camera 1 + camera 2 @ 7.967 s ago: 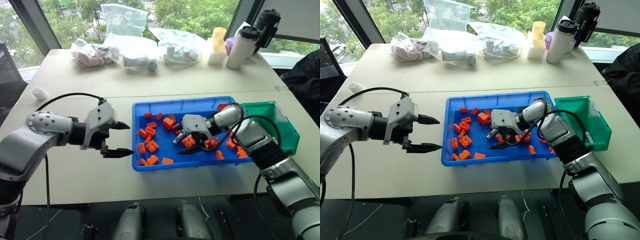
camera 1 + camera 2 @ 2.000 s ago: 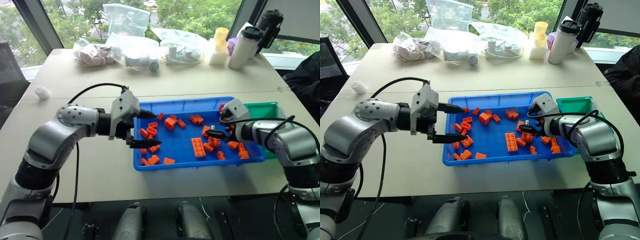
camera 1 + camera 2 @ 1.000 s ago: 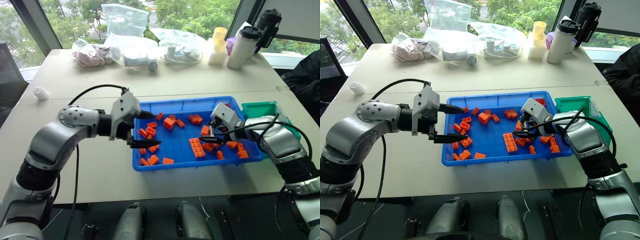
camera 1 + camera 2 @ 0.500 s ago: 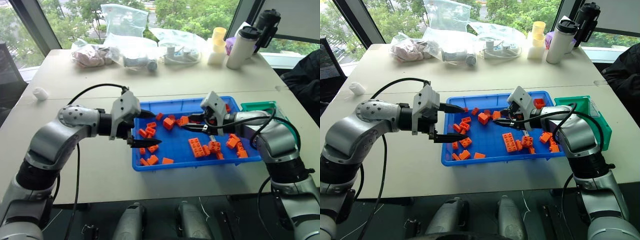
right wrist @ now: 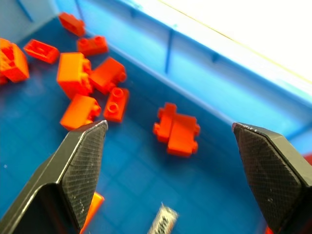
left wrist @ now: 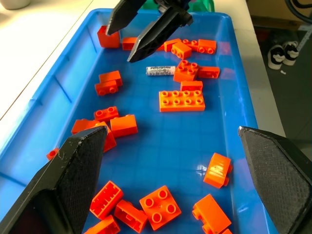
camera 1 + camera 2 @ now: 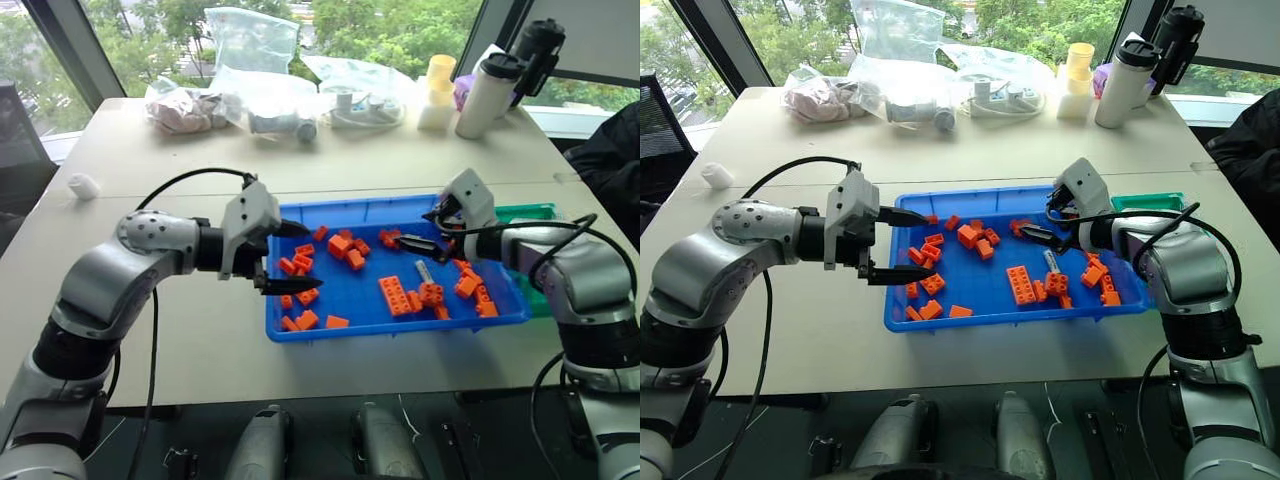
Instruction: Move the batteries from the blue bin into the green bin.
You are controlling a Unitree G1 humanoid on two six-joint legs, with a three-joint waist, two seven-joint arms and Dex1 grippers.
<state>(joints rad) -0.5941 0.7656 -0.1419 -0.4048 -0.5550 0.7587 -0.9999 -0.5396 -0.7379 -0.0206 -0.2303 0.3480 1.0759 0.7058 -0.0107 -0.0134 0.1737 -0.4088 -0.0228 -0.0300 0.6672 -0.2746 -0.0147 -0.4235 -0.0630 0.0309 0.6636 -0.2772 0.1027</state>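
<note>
**Battery loose in blue bin**

I see one battery [image 7: 424, 272] lying among orange bricks [image 7: 397, 295] in the blue bin [image 7: 372, 327]. Right gripper [image 7: 424, 232] hovers above it, jaws spread, seemingly empty. Left gripper [image 7: 291, 257] jaws spread. Green bin [image 7: 528, 212] just beyond, mostly hidden.

We see a beige table [image 7: 200, 370]; at twelve o'clock, windows [image 7: 400, 25] show leafy green trees in daylight.

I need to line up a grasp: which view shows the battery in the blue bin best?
The left wrist view: the battery lies whole beside orange bricks. The right wrist view catches one end at its edge; the head views show a small sliver.
</note>
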